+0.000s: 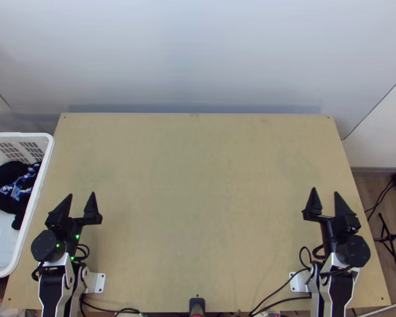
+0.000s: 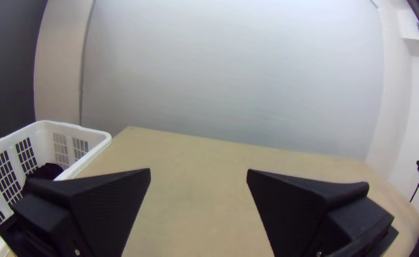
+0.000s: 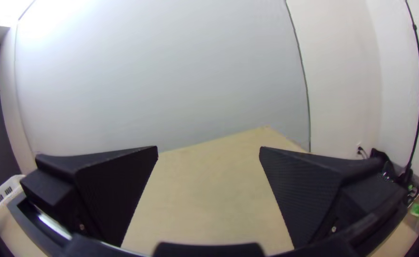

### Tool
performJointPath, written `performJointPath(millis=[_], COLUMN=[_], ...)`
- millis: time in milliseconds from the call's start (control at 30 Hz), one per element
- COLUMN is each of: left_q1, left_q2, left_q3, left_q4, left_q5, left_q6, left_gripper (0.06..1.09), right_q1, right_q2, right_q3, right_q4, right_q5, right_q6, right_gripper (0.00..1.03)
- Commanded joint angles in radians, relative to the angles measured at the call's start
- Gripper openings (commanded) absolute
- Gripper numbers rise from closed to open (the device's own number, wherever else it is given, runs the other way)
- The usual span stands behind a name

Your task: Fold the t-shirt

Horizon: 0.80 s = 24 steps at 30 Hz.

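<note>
The black cloth (image 1: 2, 198) lies bunched up in the white plastic basket (image 1: 18, 135), at the left side of the light wooden table (image 1: 192, 211). It has some blue and white bits on it, and it is too scrunched for me to tell its shape. The basket has walls with lots of little holes, and the cloth sits against the side nearer the table, with white basket floor next to it. The left gripper (image 1: 81, 194) is over the left part of the table, near the basket. Its two flat black fingers are spread wide, with just air between them. The right gripper (image 1: 325, 190) is over the right part of the table, well apart from the left one. Its fingers are spread wide too, and they pinch nothing. Both grippers point to the big pale wall (image 1: 192, 58) behind the table. Thin black cables (image 1: 295, 300) run along the near edge, by the foot of the right arm (image 1: 338, 296).
</note>
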State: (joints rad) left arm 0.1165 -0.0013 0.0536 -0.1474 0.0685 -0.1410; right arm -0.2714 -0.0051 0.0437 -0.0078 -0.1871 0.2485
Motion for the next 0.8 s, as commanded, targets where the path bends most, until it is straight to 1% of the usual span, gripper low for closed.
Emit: performJointPath(millis=[0, 67, 100, 133, 200, 233, 267, 300, 367, 433, 567, 633, 700, 767], left_q1=[0.002, 0.003, -0.003, -0.008, -0.012, -0.023, -0.034, -0.037, -0.038, -0.038, -0.040, -0.043, -0.054, -0.049], left_q2=[0.001, 0.001, 0.001, 0.001, 0.003, 0.004, 0.001, 0.001, 0.001, 0.001, 0.000, 0.007, 0.080, 0.205], left_q3=[0.005, 0.005, 0.005, 0.005, 0.005, 0.005, 0.005, 0.005, 0.005, 0.005, 0.003, 0.012, 0.051, 0.134], left_q4=[-0.021, -0.023, -0.023, -0.020, -0.023, -0.024, -0.024, -0.023, -0.027, -0.027, -0.020, -0.023, -0.024, -0.024], left_q5=[-0.012, -0.016, -0.016, -0.015, -0.010, -0.006, -0.006, -0.006, -0.003, -0.003, 0.005, 0.013, 0.005, 0.007], left_q6=[0.052, 0.057, 0.086, 0.101, 0.093, 0.106, 0.124, 0.127, 0.119, 0.126, 0.130, 0.144, 0.173, 0.193], left_gripper=[1.04, 1.04, 1.04, 1.04, 1.04, 1.04, 1.04, 1.04, 1.04, 1.04, 1.04, 1.04, 1.04, 1.04], right_q1=[-0.112, -0.089, -0.071, -0.054, -0.023, 0.006, 0.026, 0.034, 0.067, 0.127, 0.196, 0.218, 0.247, 0.261], right_q2=[0.001, 0.004, 0.005, 0.008, 0.043, 0.053, 0.056, 0.053, 0.024, 0.007, 0.004, 0.013, 0.106, 0.244], right_q3=[-0.004, -0.002, -0.002, -0.001, -0.002, -0.001, -0.001, -0.001, 0.008, 0.015, 0.015, 0.018, 0.054, 0.120], right_q4=[-0.027, -0.035, -0.040, -0.040, -0.041, -0.041, -0.041, -0.041, -0.112, -0.153, -0.147, -0.124, -0.109, -0.089], right_q5=[0.006, 0.006, 0.006, 0.006, 0.003, 0.005, 0.006, 0.005, 0.003, 0.003, 0.005, 0.008, 0.032, 0.066], right_q6=[-0.181, -0.275, -0.319, -0.362, -0.454, -0.491, -0.499, -0.492, -0.486, -0.457, -0.443, -0.403, -0.356, -0.339], right_gripper=[0.99, 0.99, 0.99, 0.94, 0.93, 0.92, 0.92, 0.92, 0.93, 0.93, 0.93, 0.93, 0.92, 0.87])
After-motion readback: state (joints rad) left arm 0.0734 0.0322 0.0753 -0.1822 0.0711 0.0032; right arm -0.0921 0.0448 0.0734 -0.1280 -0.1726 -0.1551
